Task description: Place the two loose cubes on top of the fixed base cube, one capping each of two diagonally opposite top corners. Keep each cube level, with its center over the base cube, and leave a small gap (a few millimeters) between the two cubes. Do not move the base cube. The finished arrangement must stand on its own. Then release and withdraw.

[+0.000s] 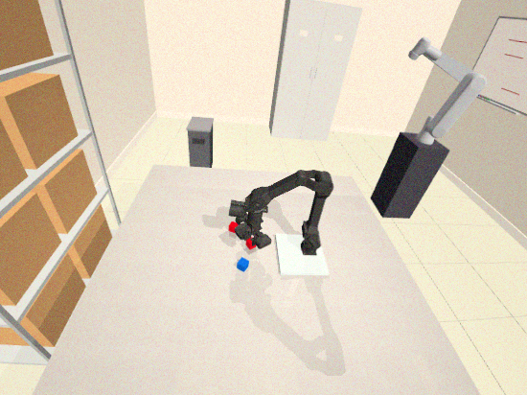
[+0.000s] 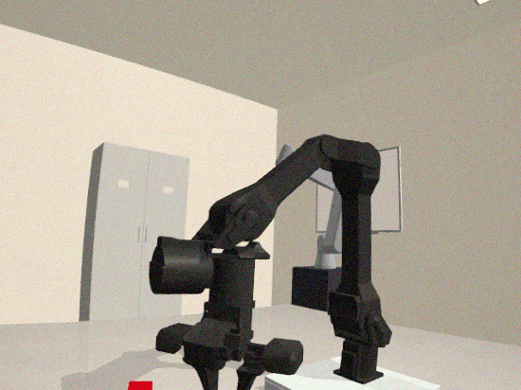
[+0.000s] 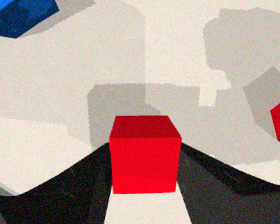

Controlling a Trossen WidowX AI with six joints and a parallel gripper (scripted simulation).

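My gripper points down and is shut on a red cube, one finger against each side. The cube looks level; the top view shows it low at the table, partly hidden by the gripper. The other red cube lies on the table beyond the gripper, and its edge shows at the right of the wrist view. The blue cube lies apart on the table, at the upper left of the wrist view. In the exterior view the fingertips are cut off by the lower edge.
The arm stands on a white base plate, right of the cubes in the top view. The table carries the arm's shadows. A shelf rack, a cabinet and a second arm on a dark pedestal stand away from the table.
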